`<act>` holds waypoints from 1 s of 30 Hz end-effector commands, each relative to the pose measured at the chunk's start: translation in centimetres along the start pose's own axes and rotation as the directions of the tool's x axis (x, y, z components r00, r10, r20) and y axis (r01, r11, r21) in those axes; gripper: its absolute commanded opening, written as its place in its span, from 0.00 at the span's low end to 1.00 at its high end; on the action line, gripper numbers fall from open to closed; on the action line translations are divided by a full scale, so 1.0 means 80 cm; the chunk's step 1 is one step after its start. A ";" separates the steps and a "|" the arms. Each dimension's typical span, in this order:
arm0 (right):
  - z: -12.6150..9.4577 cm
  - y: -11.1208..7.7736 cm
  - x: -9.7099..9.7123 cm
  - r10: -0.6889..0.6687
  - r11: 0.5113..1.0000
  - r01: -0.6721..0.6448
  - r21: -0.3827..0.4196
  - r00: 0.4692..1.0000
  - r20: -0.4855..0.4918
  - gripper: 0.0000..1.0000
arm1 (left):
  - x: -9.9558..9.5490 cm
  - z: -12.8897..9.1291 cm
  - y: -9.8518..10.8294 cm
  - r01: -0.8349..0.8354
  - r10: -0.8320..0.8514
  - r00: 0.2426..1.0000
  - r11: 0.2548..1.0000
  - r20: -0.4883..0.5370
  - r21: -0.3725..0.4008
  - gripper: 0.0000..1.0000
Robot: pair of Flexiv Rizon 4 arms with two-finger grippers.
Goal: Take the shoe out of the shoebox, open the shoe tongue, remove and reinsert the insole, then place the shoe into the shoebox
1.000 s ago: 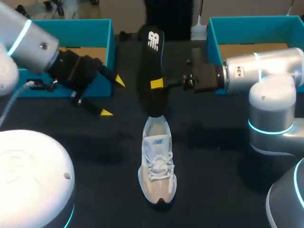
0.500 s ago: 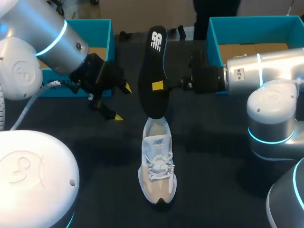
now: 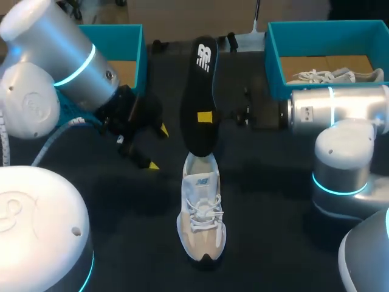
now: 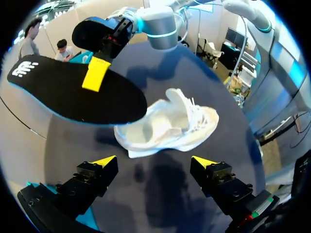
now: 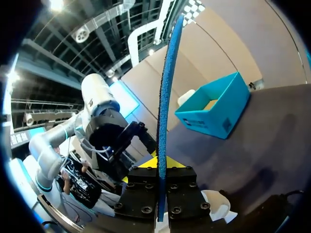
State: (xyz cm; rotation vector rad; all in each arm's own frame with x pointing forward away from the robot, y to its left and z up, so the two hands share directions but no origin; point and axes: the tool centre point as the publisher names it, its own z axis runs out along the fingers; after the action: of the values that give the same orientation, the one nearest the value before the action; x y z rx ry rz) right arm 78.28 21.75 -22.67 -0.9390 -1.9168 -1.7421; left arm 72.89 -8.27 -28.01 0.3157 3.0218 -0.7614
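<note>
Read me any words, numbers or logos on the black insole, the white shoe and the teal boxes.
White lace-up shoe: small tongue label, too small to read.
Black foam insole: white logo mark at the end away from the shoe; no legible words.
Teal cardboard shoebox: dark sticker on its side, too blurred to read.
No legible numbers or signs.

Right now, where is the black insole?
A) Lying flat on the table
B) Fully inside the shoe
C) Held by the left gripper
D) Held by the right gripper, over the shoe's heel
D: the right gripper is shut on the insole, whose lower end sits over the heel of the shoe, while the left gripper is open and empty beside it.
</note>
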 end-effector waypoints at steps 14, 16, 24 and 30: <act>0.006 -0.015 -0.011 -0.020 0.997 0.018 -0.070 0.999 -0.031 0.00 | 0.000 0.058 0.000 0.071 -0.070 0.997 0.997 0.026 -0.030 1.00; 0.007 -0.018 -0.014 -0.025 0.997 0.021 -0.079 0.999 -0.045 0.00 | 0.000 0.064 -0.001 0.066 -0.065 0.997 0.998 0.029 -0.017 1.00; 0.009 -0.031 -0.023 -0.035 0.992 0.028 -0.127 0.998 -0.056 0.00 | -0.001 0.084 0.003 0.100 -0.100 0.995 0.995 0.004 0.005 1.00; 0.009 -0.031 -0.023 -0.035 0.992 0.028 -0.127 0.998 -0.056 0.00 | -0.001 0.085 0.004 0.107 -0.107 0.994 0.994 -0.003 0.002 1.00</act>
State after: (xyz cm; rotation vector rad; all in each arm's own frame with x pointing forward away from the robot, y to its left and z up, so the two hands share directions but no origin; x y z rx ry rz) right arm 78.11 21.88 -25.84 -0.8871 -1.8136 -1.9010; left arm 72.58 -11.01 -34.01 0.1535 3.0588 -0.7715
